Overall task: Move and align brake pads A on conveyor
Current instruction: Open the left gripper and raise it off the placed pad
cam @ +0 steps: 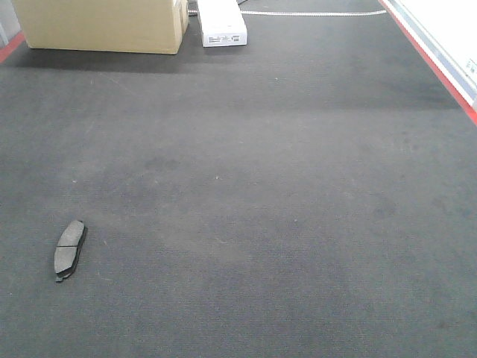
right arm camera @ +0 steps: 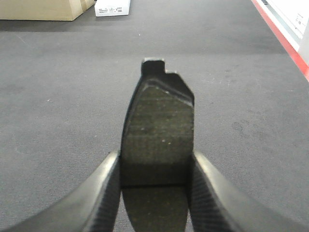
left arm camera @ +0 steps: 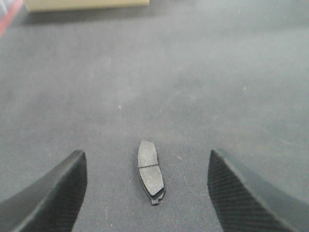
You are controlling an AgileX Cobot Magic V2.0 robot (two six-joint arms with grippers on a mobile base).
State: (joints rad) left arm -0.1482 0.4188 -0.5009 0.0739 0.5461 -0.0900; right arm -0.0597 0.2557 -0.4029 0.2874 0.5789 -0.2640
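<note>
One brake pad [cam: 68, 249] lies flat on the dark conveyor [cam: 268, 194] at the lower left of the front view, friction face up. In the left wrist view that same pad [left arm camera: 149, 170] rests between and ahead of my left gripper [left arm camera: 147, 193], whose fingers [left arm camera: 58, 193] stand wide apart above the belt, touching nothing. My right gripper [right arm camera: 155, 166] is shut on a second brake pad [right arm camera: 159, 130], held by its long edges with the tabbed end pointing away, above the conveyor [right arm camera: 63, 96]. Neither gripper shows in the front view.
A cardboard box [cam: 100, 24] and a small white carton [cam: 221, 22] stand at the belt's far end. A red strip [cam: 436, 63] runs along the right edge, with a white rail beyond it. Another red strip [cam: 10, 47] shows at the far left.
</note>
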